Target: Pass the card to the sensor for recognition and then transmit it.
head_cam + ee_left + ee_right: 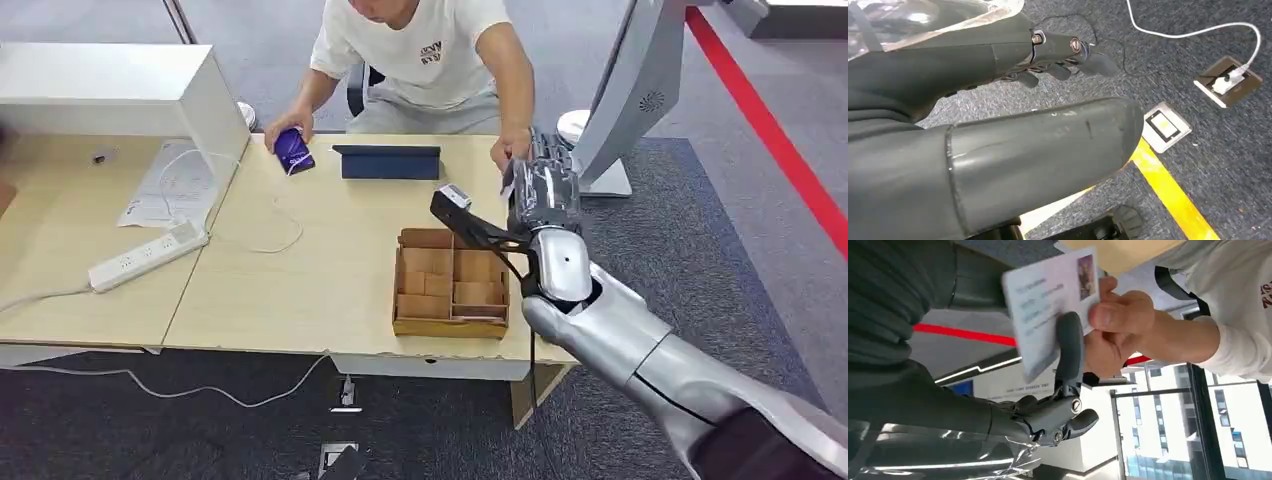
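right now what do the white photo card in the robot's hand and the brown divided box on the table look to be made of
The white photo card looks like thin stiff plastic or laminated card: flat, smooth, printed text and a small photo; blur leaves it open. The brown divided box looks like thin wood: brown walls and straight flat partitions. The right hand and a person's hand both hold the card.

the card (1048, 295) is thin white glossy stuff with print and a small photo, and the right hand (1058, 405) beside it is dark matt plastic with bright metal screws, wrapped behind in crinkled clear film. the table (320, 250) is pale smooth wood laminate, and on it the divided box (450, 283) looks like smooth brown wood. left of the box lie a white plastic power strip (148, 256) and paper sheets (170, 185), and the floor (1168, 65) is rough grey carpet.
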